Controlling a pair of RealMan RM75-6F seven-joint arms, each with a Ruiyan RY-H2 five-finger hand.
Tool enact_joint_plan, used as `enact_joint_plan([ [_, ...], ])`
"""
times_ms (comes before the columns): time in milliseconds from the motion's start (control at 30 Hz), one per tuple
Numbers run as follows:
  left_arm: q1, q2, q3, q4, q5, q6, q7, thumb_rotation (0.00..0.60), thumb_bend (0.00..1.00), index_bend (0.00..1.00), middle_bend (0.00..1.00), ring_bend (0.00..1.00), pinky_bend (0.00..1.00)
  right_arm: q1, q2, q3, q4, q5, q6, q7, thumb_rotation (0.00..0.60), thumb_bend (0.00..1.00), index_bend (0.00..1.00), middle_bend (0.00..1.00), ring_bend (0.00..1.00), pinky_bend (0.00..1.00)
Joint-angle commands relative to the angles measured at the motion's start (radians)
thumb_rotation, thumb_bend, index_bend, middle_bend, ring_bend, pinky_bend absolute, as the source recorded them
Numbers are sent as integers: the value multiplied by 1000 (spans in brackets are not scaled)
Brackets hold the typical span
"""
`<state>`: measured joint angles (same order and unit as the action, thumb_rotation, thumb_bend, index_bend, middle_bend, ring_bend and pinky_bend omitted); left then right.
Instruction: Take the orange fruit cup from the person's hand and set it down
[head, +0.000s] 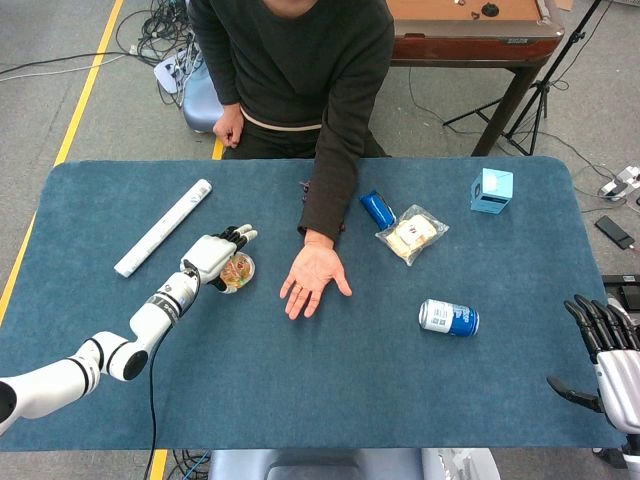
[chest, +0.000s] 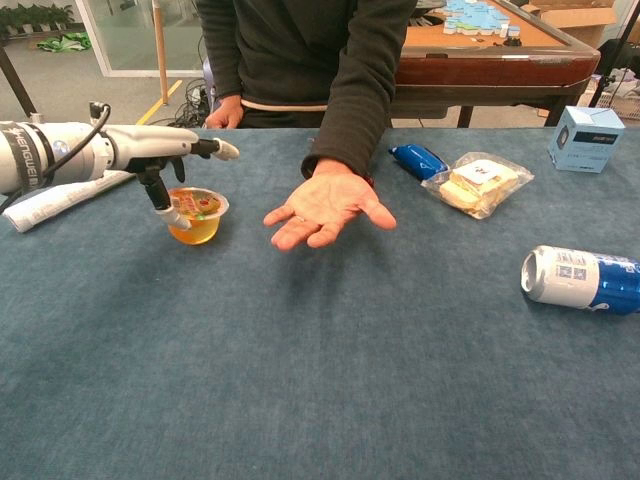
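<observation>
The orange fruit cup (head: 238, 272) (chest: 198, 215) stands upright on the blue table cloth, left of the person's empty, palm-up hand (head: 313, 280) (chest: 325, 210). My left hand (head: 213, 255) (chest: 150, 152) hovers just over and behind the cup. Its fingers (chest: 222, 150) stretch out straight above the rim, and the thumb (chest: 166, 205) hangs down beside the cup's left wall. Nothing is gripped in it. Over the table's right edge, my right hand (head: 608, 352) is held with its fingers apart and empty; the chest view does not show it.
A white roll (head: 163, 227) (chest: 58, 198) lies behind the left hand. Right of the person's arm are a blue packet (head: 378, 209) (chest: 420, 160), a bagged sandwich (head: 411, 234) (chest: 478, 183), a light blue box (head: 491, 190) (chest: 585, 138) and a lying blue can (head: 449, 318) (chest: 580, 278).
</observation>
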<state>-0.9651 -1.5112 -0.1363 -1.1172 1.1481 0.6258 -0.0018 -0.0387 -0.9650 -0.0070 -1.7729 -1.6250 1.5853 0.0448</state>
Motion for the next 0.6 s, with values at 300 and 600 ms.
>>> enact_joint_plan([
  [300,86,139,-32,-177,-44,135,32,600,138,0,0,13,168,1,0,0,7,-5,2,11,600,66,16,44,0,57],
  [600,213,273,-5,-367,-67,331,153,600,138,0,0,13,168,2,-5,2,17,-5,2,0,600,67,16,44,0,57],
])
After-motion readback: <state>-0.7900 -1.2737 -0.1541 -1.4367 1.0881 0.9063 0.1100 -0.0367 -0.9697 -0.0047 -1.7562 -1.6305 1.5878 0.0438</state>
